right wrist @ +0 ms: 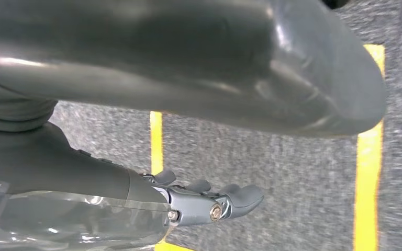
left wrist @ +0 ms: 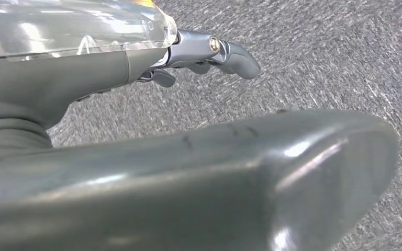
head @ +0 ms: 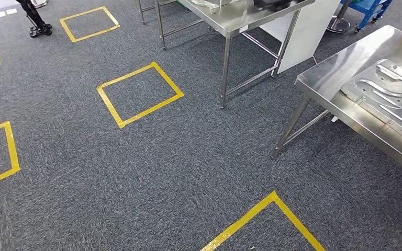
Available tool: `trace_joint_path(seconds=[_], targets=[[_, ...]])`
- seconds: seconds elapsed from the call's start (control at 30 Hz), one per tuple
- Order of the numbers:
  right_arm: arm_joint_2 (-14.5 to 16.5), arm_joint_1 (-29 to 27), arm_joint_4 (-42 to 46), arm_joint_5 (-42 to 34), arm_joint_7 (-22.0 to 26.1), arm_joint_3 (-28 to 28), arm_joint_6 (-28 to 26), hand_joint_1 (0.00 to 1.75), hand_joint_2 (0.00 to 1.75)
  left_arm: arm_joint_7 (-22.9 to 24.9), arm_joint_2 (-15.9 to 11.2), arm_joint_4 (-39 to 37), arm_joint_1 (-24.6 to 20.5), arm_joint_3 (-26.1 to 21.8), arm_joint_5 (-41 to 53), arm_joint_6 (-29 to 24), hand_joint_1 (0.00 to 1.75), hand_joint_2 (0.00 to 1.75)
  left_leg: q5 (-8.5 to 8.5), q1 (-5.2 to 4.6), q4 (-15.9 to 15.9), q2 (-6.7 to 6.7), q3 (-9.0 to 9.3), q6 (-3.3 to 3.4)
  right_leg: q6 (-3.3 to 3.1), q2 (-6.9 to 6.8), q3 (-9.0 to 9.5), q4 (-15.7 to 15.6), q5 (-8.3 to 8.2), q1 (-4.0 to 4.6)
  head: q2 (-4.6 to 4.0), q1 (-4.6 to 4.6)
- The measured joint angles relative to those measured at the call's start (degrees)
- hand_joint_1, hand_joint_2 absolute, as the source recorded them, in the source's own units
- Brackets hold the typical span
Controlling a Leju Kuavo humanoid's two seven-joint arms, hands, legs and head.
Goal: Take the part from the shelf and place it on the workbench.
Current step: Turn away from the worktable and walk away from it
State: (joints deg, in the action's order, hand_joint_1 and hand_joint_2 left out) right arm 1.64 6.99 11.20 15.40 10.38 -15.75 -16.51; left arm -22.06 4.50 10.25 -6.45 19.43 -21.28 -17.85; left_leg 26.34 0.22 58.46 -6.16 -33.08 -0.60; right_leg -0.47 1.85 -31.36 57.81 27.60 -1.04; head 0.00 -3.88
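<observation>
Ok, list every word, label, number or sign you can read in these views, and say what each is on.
None can be read.
The small white labels on the carpet are too small to tell whether they carry text.
The yellow tape squares are plain outlines, without lettering.

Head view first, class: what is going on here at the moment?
Nothing is being handled yet. The robot looks down at grey carpet marked with yellow tape squares, with a steel workbench on the right carrying metal parts. Its left hand and right hand hang over the floor holding nothing, fingers loosely extended. The part has not been fetched.
</observation>
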Motion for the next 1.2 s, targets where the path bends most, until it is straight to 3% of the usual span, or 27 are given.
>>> trace_joint_path(seconds=[0.03, 0.1, 0.13, 0.17, 0.2, 0.27, 0.3, 0.37, 0.4, 0.47, 0.53, 0.6, 0.67, 0.7, 0.73, 0.77, 0.83, 0.9, 0.97, 1.03, 1.13, 1.2], targets=[[0.0, -0.2, 0.0, 0.0, -0.3, 0.1, 0.1, 0.0, 0.0, 0.4, 0.0, 0.0, -0.4, 0.0, 0.3, 0.3, 0.0, 0.0, 1.15, -0.05, 1.9, 1.39, -0.9, -0.2, -0.39, -0.71, 0.15, -0.2, -0.07, -0.08, 0.0, -0.01], [-0.2, -0.7, 0.0, 0.0, -0.8, 0.2, 0.1, 0.0, 0.0, 1.1, -0.1, 0.0, -1.2, 0.1, 1.1, 1.0, 0.0, 0.0, 4.71, 0.05, 9.0, 4.34, -4.24, -0.51, -0.92, -2.21, 0.3, -0.4, 0.05, 0.12, 0.0, -0.02], [-0.3, -1.1, -0.1, 0.0, -1.0, 0.3, 0.0, 0.0, 0.0, 1.6, 0.0, 0.0, -1.5, 0.2, 1.7, 1.3, 0.0, 0.0, 6.18, 0.22, 12.7, 4.97, -6.08, -0.68, -1.02, -2.97, 0.33, -0.3, 0.13, 0.25, 0.0, -0.01], [-0.4, -1.3, -0.1, -0.1, -1.2, 0.4, 0.0, 0.0, 0.0, 2.0, 0.0, 0.0, -1.6, 0.4, 2.3, 1.6, 0.0, 0.0, 6.79, 0.36, 15.2, 5.34, -7.27, -0.82, -1.03, -3.69, 0.38, -0.3, 0.23, 0.34, 0.0, -0.01], [-0.4, -1.6, -0.1, -0.2, -1.3, 0.5, -0.1, 0.0, 0.0, 2.5, 0.0, 0.0, -1.6, 0.6, 2.9, 1.8, 0.0, 0.0, 6.3, 0.46, 15.5, 5.6, -7.42, -0.91, -0.99, -4.33, 0.45, -0.3, 0.34, 0.38, 0.0, -0.01], [-0.4, -1.9, -0.2, -0.6, -1.4, 0.8, -0.2, 0.0, 0.0, 3.2, 0.0, 0.0, -1.5, 1.3, 4.1, 2.2, 0.0, 0.0, 2.7, 0.49, 9.5, 6.76, -4.31, -0.81, -0.74, -5.49, 0.83, -0.3, 0.63, 0.38, 0.0, -0.01], [-0.4, -2.0, -0.2, -0.8, -1.3, 1.0, -0.2, 0.0, 0.0, 3.4, 0.1, 0.0, -1.5, 1.6, 4.5, 2.3, 0.0, 0.0, 1.15, 0.31, 5.3, 8.22, -2.17, -0.61, -0.52, -6.03, 1.07, -0.3, 0.84, 0.48, 0.0, -0.01], [-0.4, -2.2, -0.2, -1.0, -1.2, 1.3, -0.2, 0.0, 0.0, 3.7, 0.2, 0.0, -1.7, 2.3, 5.6, 2.4, 0.0, 0.0, -0.28, -0.18, 0.1, 10.27, 0.45, 0.1, 0.05, -7.07, 1.42, -0.2, 1.25, 0.76, 0.0, 0.0], [-0.4, -2.3, -0.2, -1.0, -1.1, 1.4, -0.2, 0.0, 0.0, 4.0, 0.3, 0.0, -1.7, 2.8, 6.1, 2.4, 0.0, 0.0, -0.14, -0.42, -0.6, 10.44, 0.64, 0.42, 0.35, -7.6, 1.5, -0.2, 1.38, 0.89, 0.0, 0.01], [-0.4, -2.3, -0.2, -1.1, -0.9, 1.7, -0.2, 0.0, 0.0, 4.5, 0.4, 0.0, -1.3, 3.6, 7.0, 2.5, 0.0, 0.0, -0.38, -0.42, -0.9, 9.07, 0.6, 1.11, 0.98, -8.43, 1.73, -0.1, 1.68, 0.79, 0.0, 0.0], [-0.4, -2.6, -0.2, -1.2, -0.6, 2.0, -0.5, 0.0, 0.0, 4.8, 0.5, 0.0, -0.9, 4.3, 7.7, 2.7, 0.0, 0.0, -0.74, -0.23, -1.4, 7.83, 0.81, 1.82, 1.54, -6.56, 1.18, 1.9, 3.35, 0.48, 0.0, 0.0], [-0.4, -3.1, -0.3, -1.0, -0.1, 2.1, -1.0, 0.0, 0.0, 5.0, 0.7, 0.0, -1.0, 4.9, 8.0, 2.8, 0.0, 0.0, -0.91, -0.16, -1.6, 6.57, 0.81, 2.27, 1.8, -3.39, -1.8, 8.4, 6.98, 0.25, 0.0, 0.01], [-0.3, -3.4, -0.4, -0.7, 0.3, 2.2, -1.2, 0.0, 0.0, 5.3, 0.8, 0.0, -0.9, 5.2, 8.0, 2.6, 0.0, 0.0, -0.92, -0.22, -1.6, 5.12, 0.74, 2.43, 1.89, -2.24, -5.45, 15.3, 9.42, 0.2, 0.0, 0.01], [-0.3, -3.5, -0.4, -0.6, 0.4, 2.2, -1.2, 0.0, 0.0, 5.4, 0.8, 0.0, -0.8, 5.3, 7.8, 2.5, 0.0, 0.0, -0.9, -0.23, -1.5, 4.36, 0.77, 2.43, 1.9, -2.11, -6.21, 16.3, 9.02, 0.19, 0.0, 0.01], [-0.3, -3.5, -0.4, -0.3, 0.4, 2.2, -1.2, 0.0, 0.0, 5.5, 0.8, 0.0, -0.7, 5.3, 7.6, 2.3, 0.0, 0.0, -0.86, -0.22, -1.4, 3.57, 0.85, 2.37, 1.86, -1.99, -5.83, 14.8, 7.38, 0.15, 0.0, 0.01], [-0.3, -3.6, -0.4, -0.1, 0.4, 2.2, -1.2, 0.0, 0.0, 5.6, 0.8, 0.0, -0.6, 5.3, 7.4, 2.2, 0.0, 0.0, -0.78, -0.19, -1.3, 2.8, 0.92, 2.25, 1.81, -1.55, -4.49, 11.4, 4.95, 0.06, 0.0, 0.01], [-0.4, -3.6, -0.5, 0.3, 0.1, 2.2, -1.0, 0.0, 0.0, 5.6, 1.0, 0.0, -0.7, 5.3, 7.2, 2.0, 0.0, 0.0, -0.55, -0.2, -0.8, 1.44, 0.76, 1.8, 1.64, 0.89, -1.48, 4.1, 1.38, -0.18, 0.0, 0.01], [-0.5, -3.5, -0.6, 0.9, -0.3, 2.1, -0.9, 0.0, 0.0, 5.6, 1.1, 0.0, -0.9, 5.3, 6.9, 1.9, 0.0, 0.0, -0.52, -0.18, -0.5, 0.44, 0.33, 1.1, 1.32, 2.41, -0.49, 1.3, 0.68, -0.13, 0.0, 0.01], [-0.5, -3.2, -0.6, 2.3, -0.9, 1.9, -1.0, 0.0, 0.0, 5.6, 1.3, 0.0, -1.0, 5.3, 6.6, 2.0, 0.0, 0.0, -0.65, -0.06, -0.5, -0.41, 0.07, 0.35, 0.66, 1.39, -0.47, 1.1, 0.47, -0.03, 0.0, 0.01], [-0.5, -3.1, -0.6, 4.3, -1.8, 1.3, -1.2, 0.0, 0.0, 5.7, 1.5, 0.0, -1.0, 5.3, 6.5, 2.2, 0.0, 0.0, 0.46, -0.07, 1.1, 1.01, -0.73, -0.2, -0.2, 0.1, -0.18, 0.6, 0.24, -0.14, 0.0, 0.0], [-1.0, -3.1, -0.7, 8.5, -3.2, -0.7, -1.4, 0.0, 0.0, 6.0, 1.9, 0.1, -1.5, 5.3, 6.7, 2.6, 0.0, 0.0, 5.6, 0.07, 11.1, 4.86, -5.4, -0.75, -1.0, -2.13, 0.02, 0.3, 0.3, 0.21, 0.0, -0.01], [-1.3, -3.1, -0.7, 11.8, -4.3, -2.8, -1.4, 0.0, 0.0, 6.3, 2.1, 0.1, -1.6, 5.3, 7.0, 2.7, 0.0, 0.0, 6.89, 0.25, 15.9, 5.52, -7.65, -0.96, -1.13, -3.65, 0.1, 0.4, 0.46, 0.52, 0.0, -0.01]])
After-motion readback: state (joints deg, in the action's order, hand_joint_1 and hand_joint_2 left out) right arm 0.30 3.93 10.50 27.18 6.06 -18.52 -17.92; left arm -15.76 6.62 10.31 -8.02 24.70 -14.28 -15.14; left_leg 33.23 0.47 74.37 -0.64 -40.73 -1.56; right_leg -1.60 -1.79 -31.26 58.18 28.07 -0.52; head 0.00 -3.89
